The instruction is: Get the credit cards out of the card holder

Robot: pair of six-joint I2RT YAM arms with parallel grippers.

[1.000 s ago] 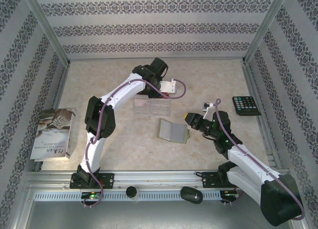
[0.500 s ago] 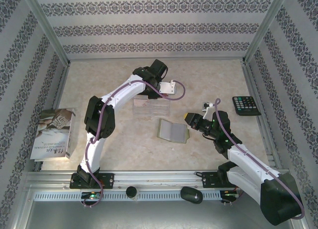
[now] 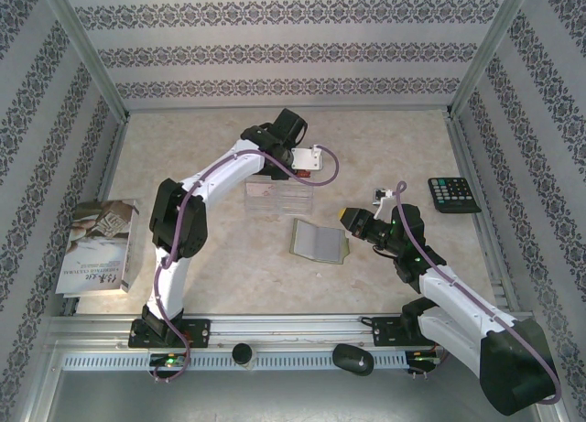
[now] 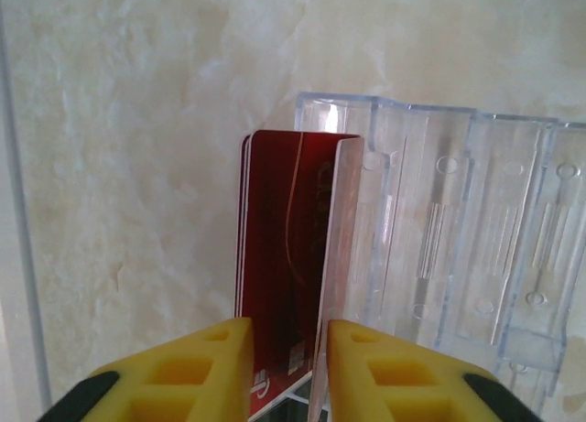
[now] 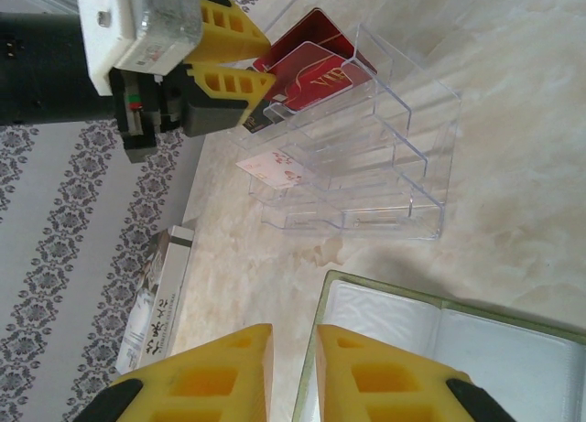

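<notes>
Showing two red cards [image 5: 311, 70], one clear rack [image 5: 394, 156], one open card holder [image 5: 439, 349]

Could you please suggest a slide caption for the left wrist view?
The left gripper, jaws slightly apart, at the red credit cards standing in a clear plastic rack on a marbled tabletop.

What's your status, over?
Left gripper parted around the red cards, standing in the clear rack. Right gripper well above the open card holder, empty. Rack divider close beside the cards.
</notes>
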